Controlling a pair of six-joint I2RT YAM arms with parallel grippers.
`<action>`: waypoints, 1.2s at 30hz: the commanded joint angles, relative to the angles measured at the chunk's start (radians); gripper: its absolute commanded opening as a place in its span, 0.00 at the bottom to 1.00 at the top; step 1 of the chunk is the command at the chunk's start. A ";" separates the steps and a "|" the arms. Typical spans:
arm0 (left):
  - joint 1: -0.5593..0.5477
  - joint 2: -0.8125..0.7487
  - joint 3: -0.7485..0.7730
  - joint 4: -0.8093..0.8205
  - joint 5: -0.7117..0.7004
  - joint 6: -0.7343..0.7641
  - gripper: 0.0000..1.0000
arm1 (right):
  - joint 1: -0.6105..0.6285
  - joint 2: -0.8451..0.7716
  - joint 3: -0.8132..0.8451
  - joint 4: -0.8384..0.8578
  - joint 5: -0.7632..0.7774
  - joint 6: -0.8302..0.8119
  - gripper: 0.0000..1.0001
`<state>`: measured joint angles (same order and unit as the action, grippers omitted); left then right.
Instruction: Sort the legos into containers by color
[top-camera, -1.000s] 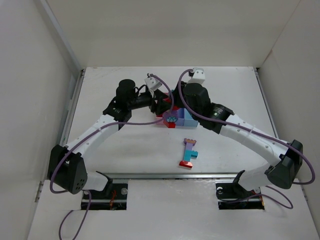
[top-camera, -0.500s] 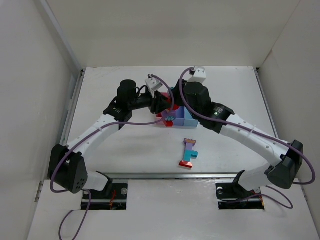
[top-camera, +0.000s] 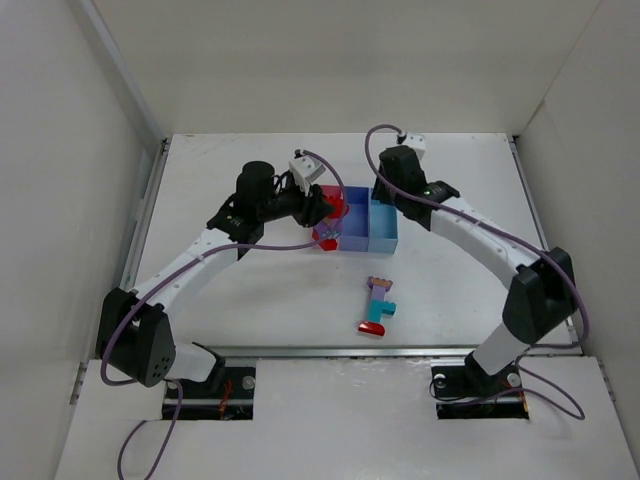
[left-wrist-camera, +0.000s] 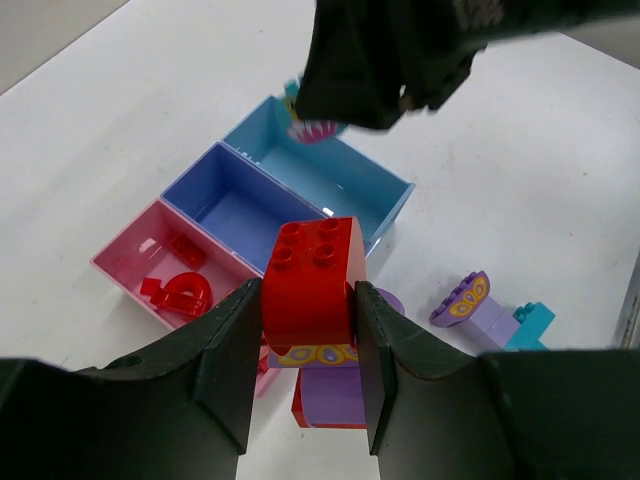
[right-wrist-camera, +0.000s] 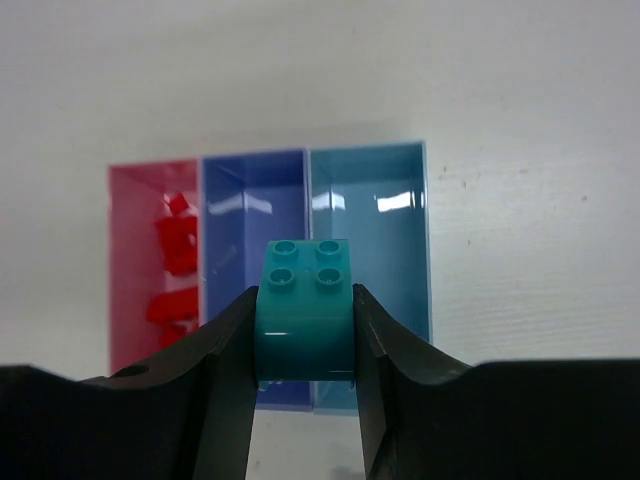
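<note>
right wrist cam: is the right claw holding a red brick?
No, the right claw is clamped on a teal brick.

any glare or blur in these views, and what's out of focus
Right wrist: white glints on the floors of the purple bin and blue bin; teal brick sharp. Left wrist: red brick sharp with a sheen, near fingers soft and dark. Top external: even light, faint shadows on the table, no glare.

White table (top-camera: 250, 290), three joined bins (top-camera: 384, 228) mid-table, multicolour brick clump (top-camera: 377, 307) lying nearer the front edge
</note>
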<state>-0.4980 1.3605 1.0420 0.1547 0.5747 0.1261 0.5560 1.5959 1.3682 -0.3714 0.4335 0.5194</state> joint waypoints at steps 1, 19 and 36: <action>-0.007 -0.011 0.003 0.028 -0.016 0.021 0.00 | 0.009 0.038 0.045 -0.055 -0.065 -0.024 0.00; -0.007 -0.020 -0.007 0.046 -0.035 0.021 0.00 | -0.001 0.009 0.042 -0.022 -0.160 -0.133 0.75; -0.007 -0.011 0.059 0.128 -0.165 -0.149 0.00 | 0.134 -0.272 -0.241 0.394 -0.541 -0.274 0.89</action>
<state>-0.4980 1.3605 1.0443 0.2020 0.4271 0.0505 0.6811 1.2957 1.1301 -0.0734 -0.0429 0.2111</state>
